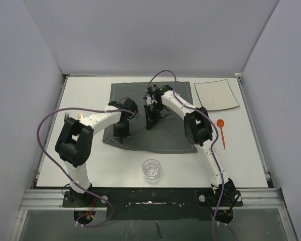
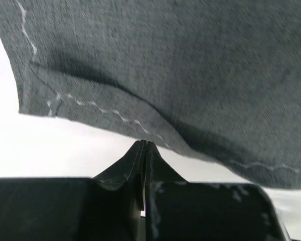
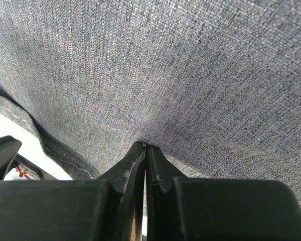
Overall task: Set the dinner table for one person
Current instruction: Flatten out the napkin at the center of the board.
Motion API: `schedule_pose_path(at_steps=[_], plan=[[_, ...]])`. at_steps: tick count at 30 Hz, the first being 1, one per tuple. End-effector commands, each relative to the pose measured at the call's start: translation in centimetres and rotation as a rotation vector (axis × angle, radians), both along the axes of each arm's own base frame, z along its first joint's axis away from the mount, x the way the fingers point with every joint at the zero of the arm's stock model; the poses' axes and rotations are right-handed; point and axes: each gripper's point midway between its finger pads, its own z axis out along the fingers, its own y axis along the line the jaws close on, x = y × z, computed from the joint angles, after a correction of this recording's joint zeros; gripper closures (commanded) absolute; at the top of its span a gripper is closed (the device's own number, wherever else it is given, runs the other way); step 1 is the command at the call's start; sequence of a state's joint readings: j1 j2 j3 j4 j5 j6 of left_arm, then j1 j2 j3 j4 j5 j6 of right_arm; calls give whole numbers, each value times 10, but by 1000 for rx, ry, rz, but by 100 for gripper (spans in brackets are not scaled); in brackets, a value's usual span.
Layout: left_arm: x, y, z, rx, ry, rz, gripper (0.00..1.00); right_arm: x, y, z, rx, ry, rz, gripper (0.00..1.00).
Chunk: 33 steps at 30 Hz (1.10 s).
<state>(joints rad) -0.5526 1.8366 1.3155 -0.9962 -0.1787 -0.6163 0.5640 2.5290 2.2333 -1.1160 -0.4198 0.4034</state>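
The white dinner table (image 1: 115,168) carries a dark grey stitched placemat (image 1: 165,133) lying askew in its middle. My left gripper (image 1: 121,134) is at the mat's near-left edge. In the left wrist view its jaws (image 2: 145,143) are shut right at the hem of the placemat (image 2: 190,65), which is rumpled and slightly raised there over the table (image 2: 65,145). My right gripper (image 1: 150,120) stands over the mat's middle. In the right wrist view its tips (image 3: 143,145) are shut, with the placemat (image 3: 190,75) puckering into them.
A square white plate (image 1: 218,94) lies at the back right, off the mat. An orange spoon (image 1: 221,131) lies to the right of the right arm. A clear glass (image 1: 151,169) stands near the front edge. A small object (image 1: 80,116) peeks out behind the left arm.
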Motion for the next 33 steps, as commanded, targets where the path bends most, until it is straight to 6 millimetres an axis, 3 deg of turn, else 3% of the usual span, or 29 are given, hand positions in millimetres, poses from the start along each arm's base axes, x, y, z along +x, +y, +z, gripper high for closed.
schedule_pose_path(at_steps=[1,9,16,23,33], plan=[[32,3,-7,-30,-39,7,100,-2,-5,-20,-59,-13,18,100],[56,7,-21,-29,-21,13,100,-3,-4,-21,-54,-11,16,100],[60,8,-32,-33,9,19,100,-4,-3,-25,-50,2,12,100],[46,10,-34,-41,39,32,100,-3,-1,-24,-47,8,-2,100],[19,27,-28,-5,61,41,100,-2,-1,-28,-52,24,-21,100]])
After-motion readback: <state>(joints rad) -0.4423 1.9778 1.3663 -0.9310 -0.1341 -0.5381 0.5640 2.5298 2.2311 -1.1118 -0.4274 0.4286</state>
